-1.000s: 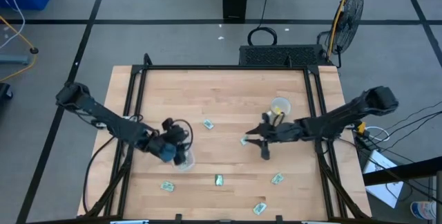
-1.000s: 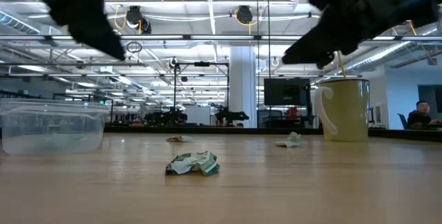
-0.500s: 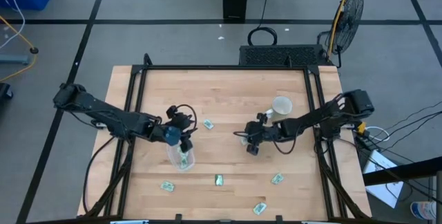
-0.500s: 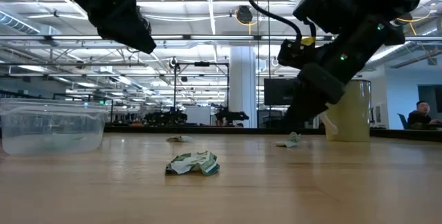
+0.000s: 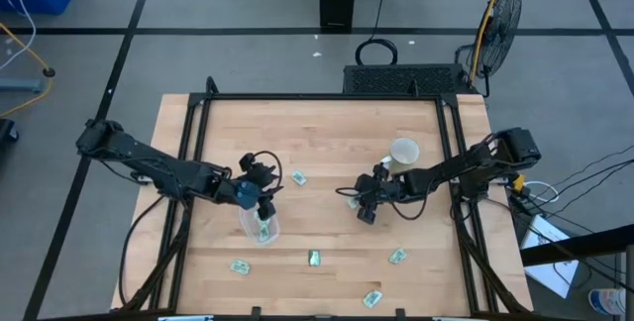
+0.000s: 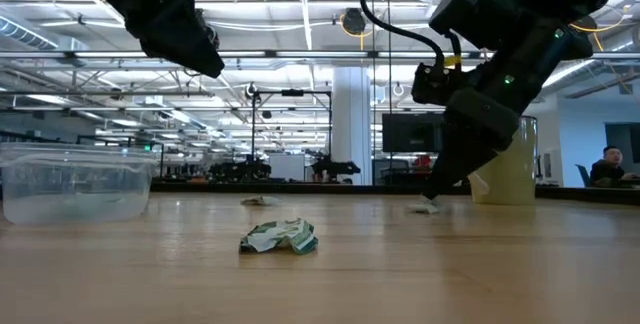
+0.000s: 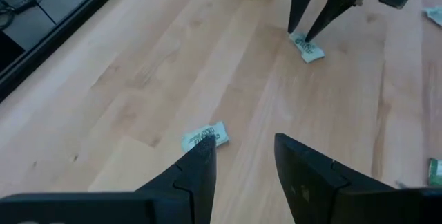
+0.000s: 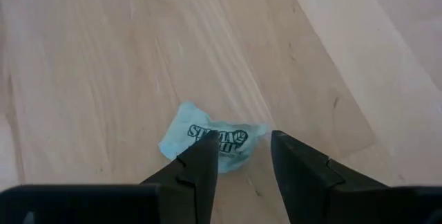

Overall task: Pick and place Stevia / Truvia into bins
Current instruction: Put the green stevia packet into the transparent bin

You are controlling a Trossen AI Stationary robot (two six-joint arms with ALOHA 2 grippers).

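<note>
My right gripper [image 5: 355,202] is down at the table near the middle, open. Its fingers stand on either side of a pale green and white Stevia packet [image 8: 210,137] that lies flat on the wood. My left gripper [image 5: 262,192] is open and hangs high over the far side of the clear bin [image 5: 264,228]. One packet [image 5: 263,224] lies in that bin. Another packet [image 7: 205,137] lies on the table just ahead of the left fingers. In the low view the right gripper [image 6: 437,196] reaches the table and the left gripper [image 6: 205,64] is well above it. My right gripper's open fingers [image 8: 200,162] come from above, slanting down, one on each side of the packet's near edge [image 8: 221,151]. I cannot tell whether the tips touch it. The packet lies flat on the table.
A yellow-green mug [image 5: 402,151] stands just beyond the right gripper toward the far right. Loose packets lie at the near side [image 5: 239,267], [image 5: 314,258], [image 5: 397,256], [image 5: 372,298], one of them crumpled [image 6: 280,236]. A black frame [image 5: 317,97] runs round the table.
My right gripper has moved toward the table's left and come down from high up until its fingers stand at the packet. My left gripper has moved a little toward the far edge. A packet now shows in the bin.
</note>
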